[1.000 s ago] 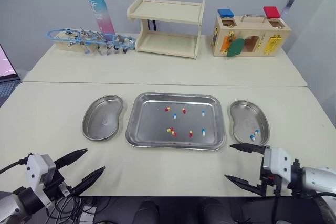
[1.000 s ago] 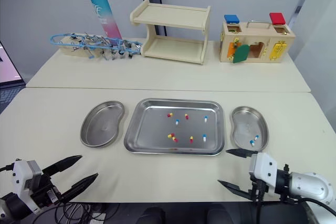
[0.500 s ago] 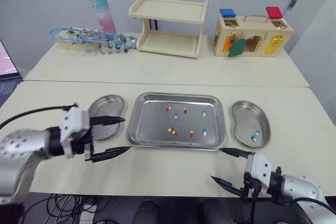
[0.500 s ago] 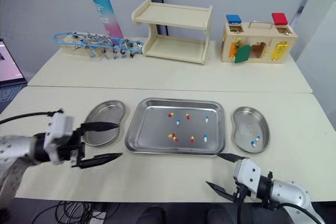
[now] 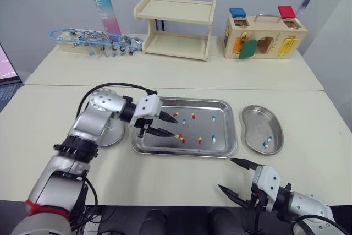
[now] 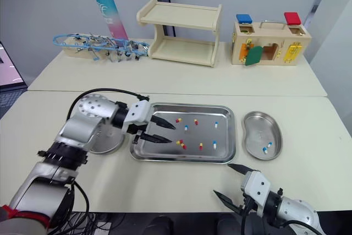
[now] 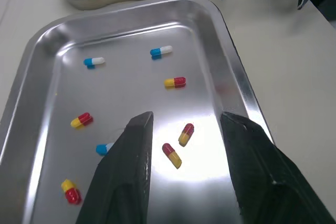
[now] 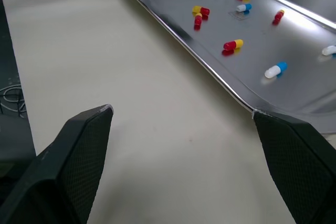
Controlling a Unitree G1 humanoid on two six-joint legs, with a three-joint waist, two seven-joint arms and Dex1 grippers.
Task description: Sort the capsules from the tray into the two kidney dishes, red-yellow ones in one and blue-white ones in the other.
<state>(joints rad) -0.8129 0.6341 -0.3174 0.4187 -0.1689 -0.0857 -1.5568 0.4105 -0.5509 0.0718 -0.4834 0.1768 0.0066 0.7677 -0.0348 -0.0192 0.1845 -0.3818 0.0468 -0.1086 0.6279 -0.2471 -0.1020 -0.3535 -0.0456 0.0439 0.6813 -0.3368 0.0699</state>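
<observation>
The steel tray [image 5: 181,101] lies mid-table with several loose capsules, among them a red-yellow pair [image 5: 179,137] and a blue-white one [image 5: 213,118]. My left gripper [image 5: 174,127] is partly open, low over the tray's left half. In the left wrist view two red-yellow capsules [image 7: 185,134] lie just ahead of its fingers [image 7: 126,171]. The left kidney dish [image 6: 110,142] is partly hidden under my left arm. The right kidney dish [image 5: 258,119] holds two blue-white capsules [image 5: 267,141]. My right gripper [image 5: 226,174] is open above the table in front of the tray's right corner.
At the back of the far table stand a wooden shelf [image 5: 175,26], a wooden lock box [image 5: 263,37], a teal and pink tube [image 5: 104,8] and a blue wire rack [image 5: 93,41]. A seam runs between the two tables behind the tray.
My left arm has swung from the table's front left up over the tray's left half, its fingers closing. The right gripper drew back slightly toward the front edge.
</observation>
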